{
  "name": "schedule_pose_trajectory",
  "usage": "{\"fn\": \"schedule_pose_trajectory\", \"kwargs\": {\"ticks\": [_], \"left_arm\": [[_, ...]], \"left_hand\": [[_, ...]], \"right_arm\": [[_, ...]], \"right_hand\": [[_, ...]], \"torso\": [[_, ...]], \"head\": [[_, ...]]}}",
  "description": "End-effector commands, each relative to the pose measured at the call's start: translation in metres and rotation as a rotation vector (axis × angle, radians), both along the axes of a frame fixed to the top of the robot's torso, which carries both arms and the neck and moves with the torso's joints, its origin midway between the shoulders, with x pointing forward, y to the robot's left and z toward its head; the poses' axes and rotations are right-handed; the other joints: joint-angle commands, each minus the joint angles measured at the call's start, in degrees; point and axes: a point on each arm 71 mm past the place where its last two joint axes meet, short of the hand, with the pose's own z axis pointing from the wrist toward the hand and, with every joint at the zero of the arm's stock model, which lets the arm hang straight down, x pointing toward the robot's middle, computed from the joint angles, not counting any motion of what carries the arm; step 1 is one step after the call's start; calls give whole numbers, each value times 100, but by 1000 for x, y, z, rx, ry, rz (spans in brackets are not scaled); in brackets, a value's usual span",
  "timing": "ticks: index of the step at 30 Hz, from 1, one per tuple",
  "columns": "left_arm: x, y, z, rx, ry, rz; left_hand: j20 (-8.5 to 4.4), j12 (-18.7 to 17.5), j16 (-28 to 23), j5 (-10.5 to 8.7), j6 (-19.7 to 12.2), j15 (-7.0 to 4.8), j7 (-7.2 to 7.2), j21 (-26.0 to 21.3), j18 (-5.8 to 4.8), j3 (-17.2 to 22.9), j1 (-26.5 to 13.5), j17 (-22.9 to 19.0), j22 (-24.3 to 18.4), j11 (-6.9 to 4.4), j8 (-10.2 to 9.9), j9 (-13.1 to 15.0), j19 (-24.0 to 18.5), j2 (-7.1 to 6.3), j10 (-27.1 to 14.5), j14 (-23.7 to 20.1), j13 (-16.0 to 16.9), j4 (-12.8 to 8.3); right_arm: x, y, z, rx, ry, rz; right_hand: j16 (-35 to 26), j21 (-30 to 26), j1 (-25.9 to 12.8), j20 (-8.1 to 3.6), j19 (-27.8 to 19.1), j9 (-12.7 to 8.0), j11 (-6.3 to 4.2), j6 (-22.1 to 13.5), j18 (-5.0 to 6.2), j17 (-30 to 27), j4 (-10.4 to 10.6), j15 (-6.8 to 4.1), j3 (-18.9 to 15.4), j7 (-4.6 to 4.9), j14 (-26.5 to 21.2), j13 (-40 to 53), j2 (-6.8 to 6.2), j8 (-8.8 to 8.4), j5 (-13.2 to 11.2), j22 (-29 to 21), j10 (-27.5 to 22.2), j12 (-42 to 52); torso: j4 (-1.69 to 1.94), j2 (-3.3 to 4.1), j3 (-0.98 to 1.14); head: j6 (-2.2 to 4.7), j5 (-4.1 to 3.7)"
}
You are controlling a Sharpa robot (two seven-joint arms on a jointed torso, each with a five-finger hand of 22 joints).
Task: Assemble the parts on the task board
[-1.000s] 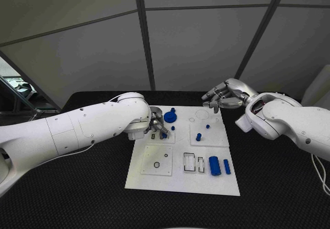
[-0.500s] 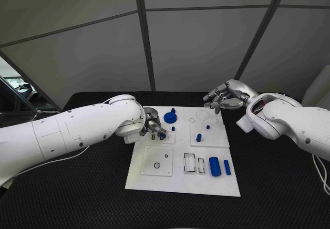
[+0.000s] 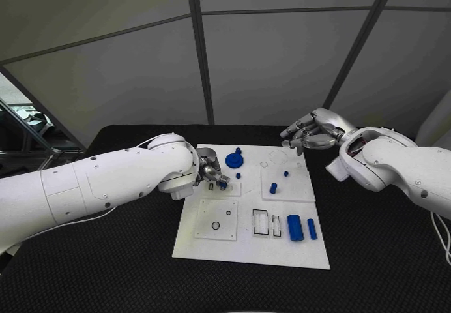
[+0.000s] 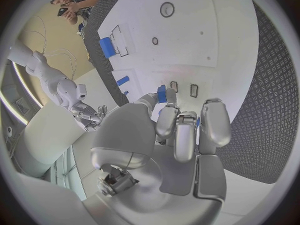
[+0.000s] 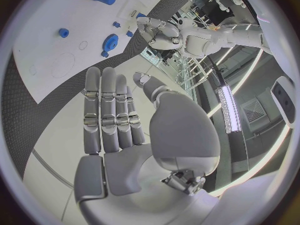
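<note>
A: Light falls evenly from above; the white task board [image 3: 253,225] is bright against the dark table [image 3: 113,267], with little glare and soft shadows.

B: Both wrist views bend straight edges near the rim; bright strip lamps glare there.

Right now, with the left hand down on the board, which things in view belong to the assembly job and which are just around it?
Job:
- task board
- blue gear
- large blue cylinder and thin blue bar at the near right
- small blue part pinched by the left hand

Just around:
- black table
- right hand, holding nothing beyond the board's far corner
</note>
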Motion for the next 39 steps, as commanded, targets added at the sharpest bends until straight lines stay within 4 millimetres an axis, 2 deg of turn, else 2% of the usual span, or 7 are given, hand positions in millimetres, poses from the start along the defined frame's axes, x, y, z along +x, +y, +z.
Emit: {"fn": "schedule_pose_trajectory", "kwargs": {"ticks": [1,20,39], "left_arm": [[3,1,3,49,-87,-1],[1,-5,-6,116,-70,-36],[-1,-3,-10,147,-36,-49]], "left_hand": [[-7,447,13,-25,70,-15,-29,-7,-50,862,-51,1507,13,-145,-37,15,43,4,350,584,2152,-811],[-13,465,13,-34,106,-20,-35,8,-57,987,-119,1507,51,-152,-44,73,71,-25,366,584,2164,-865],[-15,470,13,-29,120,-21,-38,16,-61,1056,-160,1507,72,-154,-37,123,84,-37,371,584,2169,-894]], "right_arm": [[0,1,3,-14,-39,2],[0,3,3,-31,-47,13],[-1,5,3,-55,-62,27]], "right_hand": [[-35,-29,-36,8,-10,-9,13,-52,7,5,-19,-7,10,7,-31,7,-15,-13,28,-5,-33,-22],[-37,-31,-41,9,-11,-9,13,-52,7,7,-17,-6,9,8,-32,8,-14,-12,28,-6,-32,-22],[-42,-36,-46,11,-12,-9,13,-53,8,12,-15,-5,10,8,-32,10,-10,-11,28,-7,-30,-22]], "torso": [[-16,2,-4],[-18,7,5],[-14,3,1]], "head": [[-3,16],[-29,26],[-45,31]]}}
